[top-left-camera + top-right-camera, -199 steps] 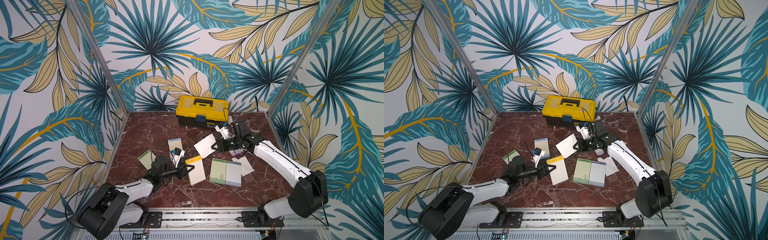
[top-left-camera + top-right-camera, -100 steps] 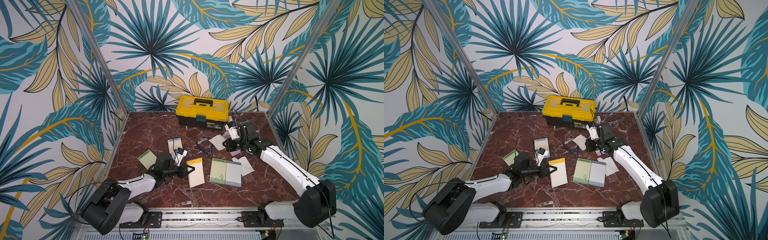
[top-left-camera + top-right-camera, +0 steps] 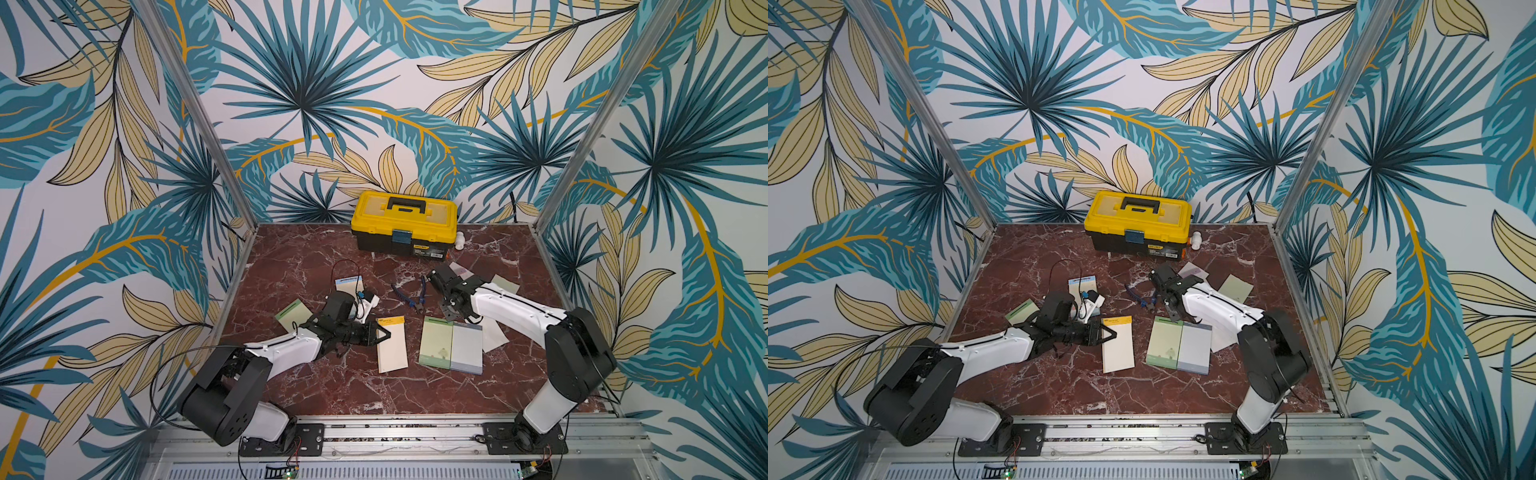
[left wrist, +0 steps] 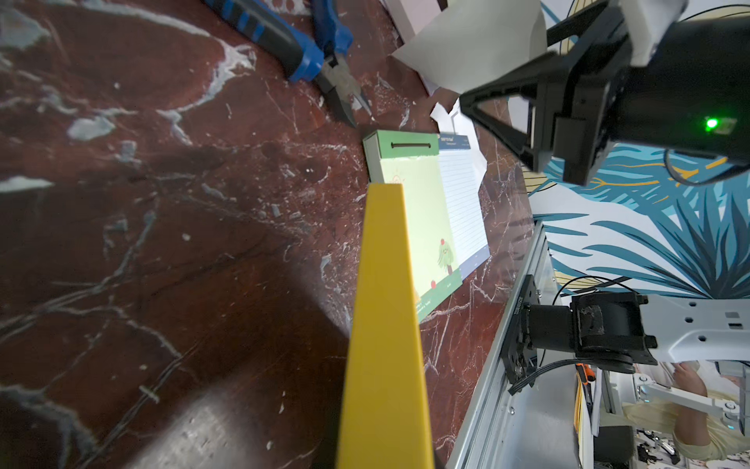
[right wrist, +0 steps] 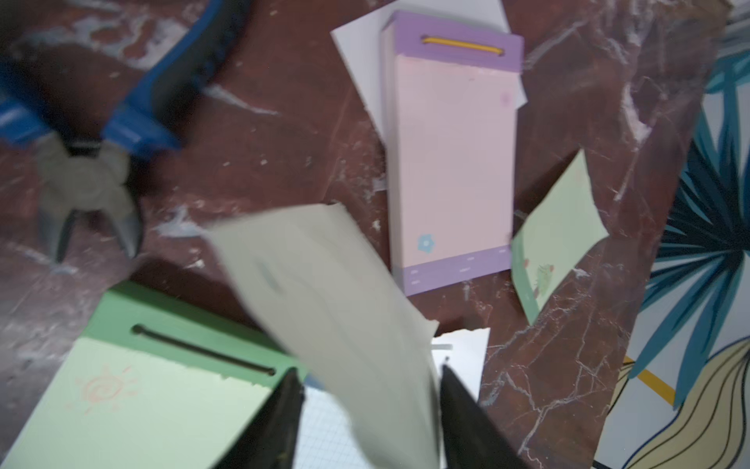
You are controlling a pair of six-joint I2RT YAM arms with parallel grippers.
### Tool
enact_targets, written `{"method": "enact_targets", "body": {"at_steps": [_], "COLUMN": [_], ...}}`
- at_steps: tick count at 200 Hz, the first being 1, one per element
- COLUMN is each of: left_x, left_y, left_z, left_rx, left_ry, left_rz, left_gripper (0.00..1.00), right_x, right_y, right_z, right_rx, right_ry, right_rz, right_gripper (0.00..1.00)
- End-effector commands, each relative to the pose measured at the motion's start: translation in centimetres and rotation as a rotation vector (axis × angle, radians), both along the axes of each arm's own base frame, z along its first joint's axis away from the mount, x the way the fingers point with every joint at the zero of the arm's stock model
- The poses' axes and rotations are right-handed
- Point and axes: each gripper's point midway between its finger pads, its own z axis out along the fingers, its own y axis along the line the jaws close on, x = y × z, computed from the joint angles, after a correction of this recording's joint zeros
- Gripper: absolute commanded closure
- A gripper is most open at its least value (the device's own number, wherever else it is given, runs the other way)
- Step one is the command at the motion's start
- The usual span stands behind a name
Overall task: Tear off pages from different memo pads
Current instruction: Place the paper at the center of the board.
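Note:
A cream memo pad (image 3: 392,347) with a yellow header lies near the table's middle. My left gripper (image 3: 385,332) is shut on its header end; the left wrist view shows that yellow edge (image 4: 385,325) up close. My right gripper (image 5: 369,371) stands open above the far ends of a green pad (image 5: 154,390) and a grey-blue pad (image 3: 467,347). A loose pale page (image 5: 337,292), blurred, hangs between its spread fingers (image 5: 458,406). A pink-lilac pad (image 5: 450,162) lies just beyond.
Blue-handled pliers (image 3: 409,295) lie between the two arms. A yellow toolbox (image 3: 403,226) stands at the back wall. A blue-bordered pad (image 3: 348,284) and a green pad (image 3: 293,314) lie on the left. Loose pages (image 3: 494,338) and a green sheet (image 3: 505,284) lie on the right.
My right gripper carried a page from over the cream pad to the right, came down by the green pad and opened. The left gripper stayed on the cream pad.

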Motion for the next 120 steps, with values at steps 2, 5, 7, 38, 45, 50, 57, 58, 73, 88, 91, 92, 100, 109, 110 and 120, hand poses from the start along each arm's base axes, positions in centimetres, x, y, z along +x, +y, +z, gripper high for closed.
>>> {"method": "enact_targets", "body": {"at_steps": [2,5,7,38,45,50,57,58,73,88,91,92,100,109,110,120], "left_x": [0.7,0.8,0.8,1.2,1.3,1.4,1.5,1.5,1.7,1.9,1.9,2.0,2.0,2.0,2.0,2.2], "left_y": [0.1,0.1,0.1,0.3,0.3,0.3,0.3,0.3,0.4,0.5,0.5,0.5,0.4,0.3,0.3,0.2], "left_z": [-0.2,-0.4,-0.4,-1.5,-1.6,-1.6,-1.8,-1.8,-2.2,-2.9,-3.0,-3.1,-3.5,-3.9,-3.9,-4.2], "left_rx": [0.019,0.023,0.022,0.05,0.052,0.054,0.058,0.06,0.077,0.095,0.097,0.099,0.104,0.109,0.11,0.118], "left_ry": [0.011,0.016,0.018,0.056,0.059,0.062,0.064,0.064,0.077,0.099,0.106,0.108,0.125,0.143,0.144,0.154], "left_rz": [0.01,0.012,0.012,0.019,0.021,0.022,0.026,0.029,0.034,0.044,0.046,0.046,0.044,0.037,0.035,0.034], "left_gripper": [1.0,1.0,0.99,0.93,0.92,0.9,0.88,0.88,0.85,0.82,0.82,0.82,0.82,0.82,0.82,0.82], "right_x": [-1.9,-1.9,-1.9,-2.5,-2.5,-2.5,-2.3,-2.3,-2.1,-2.3,-2.4,-2.4,-2.7,-3.1,-3.1,-3.5], "right_y": [2.8,3.2,3.4,5.3,5.4,5.3,4.9,4.9,4.0,3.7,3.7,3.7,3.7,3.7,3.6,3.6], "right_z": [2.8,3.3,3.6,7.4,8.3,8.8,9.2,9.3,9.4,8.6,8.3,8.2,7.2,6.2,6.1,5.1], "right_rx": [0.23,0.262,0.281,0.49,0.524,0.545,0.574,0.578,0.616,0.638,0.644,0.646,0.66,0.67,0.672,0.681], "right_ry": [0.007,-0.003,-0.01,-0.013,-0.018,-0.025,-0.03,-0.032,-0.027,-0.005,0.003,0.004,0.028,0.053,0.054,0.073], "right_rz": [-0.018,-0.02,-0.019,0.006,0.009,0.001,-0.023,-0.027,-0.073,-0.097,-0.103,-0.104,-0.124,-0.146,-0.15,-0.175], "right_gripper": [0.26,0.25,0.24,0.2,0.2,0.2,0.2,0.2,0.2,0.27,0.3,0.3,0.38,0.48,0.49,0.61]}}
